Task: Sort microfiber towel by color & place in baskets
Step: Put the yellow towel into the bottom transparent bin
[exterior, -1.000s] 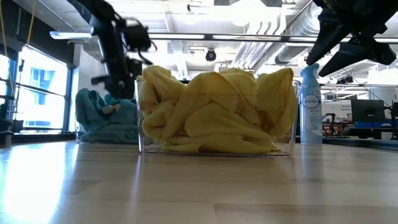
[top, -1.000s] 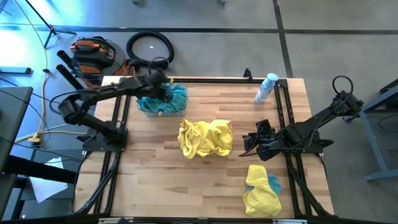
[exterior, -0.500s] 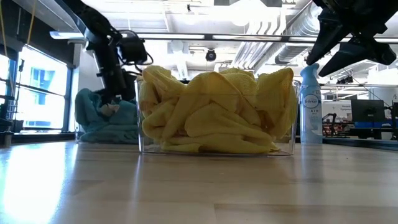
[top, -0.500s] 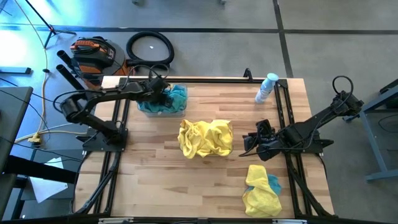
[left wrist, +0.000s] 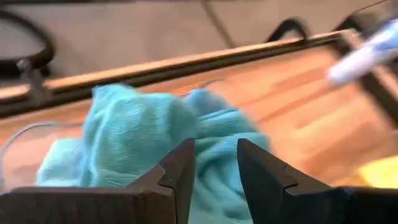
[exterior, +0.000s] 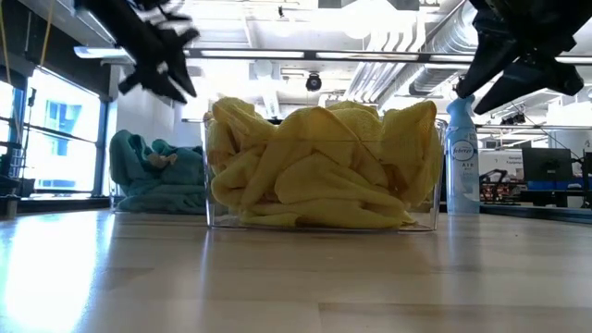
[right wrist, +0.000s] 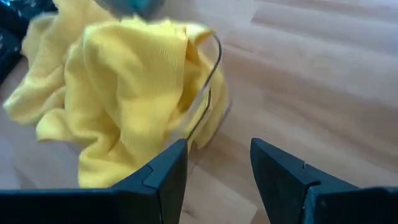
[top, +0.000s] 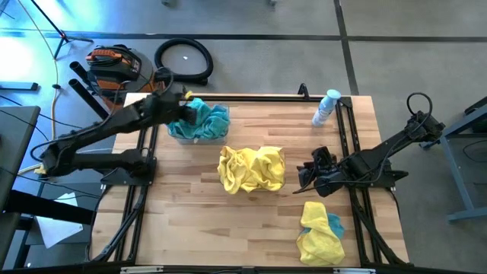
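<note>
Teal-blue towels (top: 204, 122) lie heaped in a clear basket (top: 172, 132) at the table's far left. My left gripper (top: 183, 105) is open and empty, raised above that heap's left far corner; the left wrist view (left wrist: 216, 146) looks past it down on the teal towels (left wrist: 130, 124). Yellow towels (top: 251, 167) fill a second clear basket (exterior: 416, 217) at mid-table. My right gripper (top: 302, 175) is open and empty, just right of the yellow basket (right wrist: 214, 62). A loose heap of yellow towels with a teal one (top: 319, 232) lies on the table at the near right.
A clear spray bottle (top: 326, 106) lies at the far right of the table and shows upright-looking in the low view (exterior: 461, 157). Black rails (top: 148, 152) run along the left and right sides of the table. Bare wood (top: 205, 221) shows at the near left.
My left gripper has risen from low over the teal heap and drawn back toward the table's left far corner, its arm swinging out straighter. The teal towels stay in their basket. My right arm has kept still.
</note>
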`<control>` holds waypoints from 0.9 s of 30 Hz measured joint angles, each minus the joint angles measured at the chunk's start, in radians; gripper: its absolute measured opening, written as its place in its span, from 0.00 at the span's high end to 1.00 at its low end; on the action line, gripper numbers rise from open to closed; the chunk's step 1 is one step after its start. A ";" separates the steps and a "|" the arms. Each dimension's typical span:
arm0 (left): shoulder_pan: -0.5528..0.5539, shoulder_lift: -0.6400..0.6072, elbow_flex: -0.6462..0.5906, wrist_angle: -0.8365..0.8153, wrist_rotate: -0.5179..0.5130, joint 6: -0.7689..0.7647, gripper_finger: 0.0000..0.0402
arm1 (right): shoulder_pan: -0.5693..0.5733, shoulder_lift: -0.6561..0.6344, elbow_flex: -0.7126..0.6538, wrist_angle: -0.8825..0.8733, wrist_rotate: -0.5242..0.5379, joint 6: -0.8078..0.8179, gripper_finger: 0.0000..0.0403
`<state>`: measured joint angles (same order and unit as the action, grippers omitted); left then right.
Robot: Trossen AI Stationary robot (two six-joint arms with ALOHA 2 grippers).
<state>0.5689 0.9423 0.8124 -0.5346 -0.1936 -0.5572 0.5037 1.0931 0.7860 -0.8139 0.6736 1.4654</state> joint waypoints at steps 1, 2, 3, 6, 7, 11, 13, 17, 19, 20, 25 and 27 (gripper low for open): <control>-0.022 -0.029 0.000 -0.001 -0.001 -0.001 0.73 | 0.000 0.000 0.000 0.001 -0.015 0.000 0.57; -0.051 -0.053 0.000 -0.001 -0.001 -0.011 0.73 | 0.000 0.000 0.000 0.003 -0.041 0.005 0.57; -0.083 -0.072 0.000 -0.001 -0.001 -0.026 0.73 | 0.000 0.000 0.000 0.002 -0.075 0.011 0.57; -0.210 -0.098 0.000 -0.034 -0.046 -0.119 0.73 | 0.001 0.000 0.009 -0.009 -0.200 0.015 0.57; -0.259 -0.097 0.000 -0.056 -0.073 -0.163 0.73 | 0.005 0.000 0.015 -0.019 -0.240 0.018 0.58; -0.459 -0.056 0.000 -0.136 -0.211 -0.322 0.73 | 0.041 0.013 0.062 -0.075 -0.348 0.047 0.64; -0.553 -0.025 0.000 -0.155 -0.267 -0.394 0.73 | 0.071 0.032 0.097 -0.126 -0.394 0.078 0.68; -0.701 0.043 0.000 -0.149 -0.362 -0.547 0.73 | 0.149 0.090 0.158 -0.194 -0.465 0.169 0.74; -0.753 0.077 0.000 -0.149 -0.387 -0.606 0.73 | 0.188 0.125 0.169 -0.204 -0.468 0.221 0.77; -0.776 0.093 0.000 -0.149 -0.392 -0.635 0.73 | 0.208 0.143 0.169 -0.207 -0.468 0.243 0.78; -0.865 0.157 0.000 -0.147 -0.393 -0.760 0.73 | 0.281 0.247 0.166 -0.211 -0.470 0.331 0.79; -0.896 0.175 0.000 -0.144 -0.396 -0.805 0.73 | 0.299 0.285 0.166 -0.221 -0.472 0.363 0.77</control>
<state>-0.3273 1.1177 0.8124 -0.6786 -0.5892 -1.3617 0.8025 1.3778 0.9524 -1.0349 0.2020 1.8289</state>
